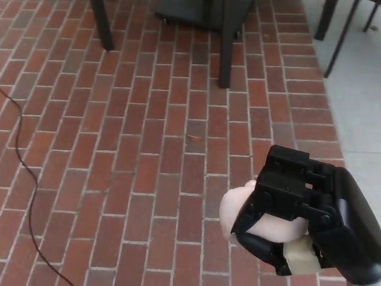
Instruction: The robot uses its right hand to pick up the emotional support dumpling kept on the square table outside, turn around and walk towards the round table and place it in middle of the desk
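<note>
My right hand (306, 217) fills the lower right of the head view, its black fingers shut around the pale pink emotional support dumpling (238, 208). The dumpling bulges out to the left of the fingers, and a beige part of the hand shows below it. It hangs in the air above a red brick floor. My left hand does not show. Neither table top is in view.
Red brick paving (131, 149) covers most of the view, with grey concrete (360, 119) along the right edge. Dark furniture legs (229, 47) and a black base (187, 15) stand at the top. Thin metal legs (339, 36) rise at top right. A black cable (24, 161) snakes down the left.
</note>
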Motion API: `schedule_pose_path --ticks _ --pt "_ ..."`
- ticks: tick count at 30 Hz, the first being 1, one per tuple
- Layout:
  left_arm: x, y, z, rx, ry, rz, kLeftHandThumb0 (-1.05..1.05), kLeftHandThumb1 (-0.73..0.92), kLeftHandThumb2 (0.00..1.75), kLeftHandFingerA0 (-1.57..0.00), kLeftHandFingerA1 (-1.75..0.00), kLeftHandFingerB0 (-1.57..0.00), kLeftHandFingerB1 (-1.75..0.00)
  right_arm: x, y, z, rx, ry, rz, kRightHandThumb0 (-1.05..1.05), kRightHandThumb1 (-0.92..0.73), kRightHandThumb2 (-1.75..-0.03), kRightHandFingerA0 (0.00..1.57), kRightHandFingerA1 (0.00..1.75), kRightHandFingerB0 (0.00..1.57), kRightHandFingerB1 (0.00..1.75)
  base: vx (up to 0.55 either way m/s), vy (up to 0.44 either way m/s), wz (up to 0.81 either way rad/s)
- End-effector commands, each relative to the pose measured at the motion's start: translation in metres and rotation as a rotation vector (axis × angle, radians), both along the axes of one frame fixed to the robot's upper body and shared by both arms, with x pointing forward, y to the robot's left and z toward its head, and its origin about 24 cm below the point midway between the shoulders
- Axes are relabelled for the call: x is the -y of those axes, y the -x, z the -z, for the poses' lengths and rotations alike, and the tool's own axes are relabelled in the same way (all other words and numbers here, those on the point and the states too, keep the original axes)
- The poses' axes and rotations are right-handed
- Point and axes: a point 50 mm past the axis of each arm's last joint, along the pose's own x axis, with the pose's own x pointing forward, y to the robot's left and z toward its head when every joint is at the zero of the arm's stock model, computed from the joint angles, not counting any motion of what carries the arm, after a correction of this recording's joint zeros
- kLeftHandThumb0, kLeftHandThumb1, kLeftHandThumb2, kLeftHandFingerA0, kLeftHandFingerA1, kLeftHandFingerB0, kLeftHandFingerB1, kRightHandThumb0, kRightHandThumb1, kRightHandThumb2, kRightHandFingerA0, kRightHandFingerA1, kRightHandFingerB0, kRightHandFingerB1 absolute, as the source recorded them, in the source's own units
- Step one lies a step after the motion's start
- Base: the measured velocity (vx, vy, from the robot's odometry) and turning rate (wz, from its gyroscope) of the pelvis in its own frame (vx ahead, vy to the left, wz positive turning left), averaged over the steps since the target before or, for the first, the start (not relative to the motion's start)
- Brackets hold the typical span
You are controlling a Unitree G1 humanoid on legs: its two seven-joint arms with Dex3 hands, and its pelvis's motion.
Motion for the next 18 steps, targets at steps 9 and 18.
schedule_pose_path --ticks 9,18 --pt "-0.0031 -0.0003 -0.002 0.005 -0.016 0.002 -0.22 0.61 0.57 -0.82 -0.87 -0.85 -0.67 0.0064 -0.0091 0.0002 -0.082 0.114 0.038 -0.17 -0.64 -1.07 0.86 1.66 0.73 1.45 0.14 -0.18 0.37" --pt "-0.004 0.0006 -0.0036 0.03 -0.017 0.005 -0.22 0.58 0.58 -0.85 -0.88 -0.86 -0.7 0.0101 -0.0126 -0.0002 -0.121 0.124 0.061 -0.17 -0.65 -1.04 0.85 1.68 0.72 1.46 0.35 0.12 0.11"
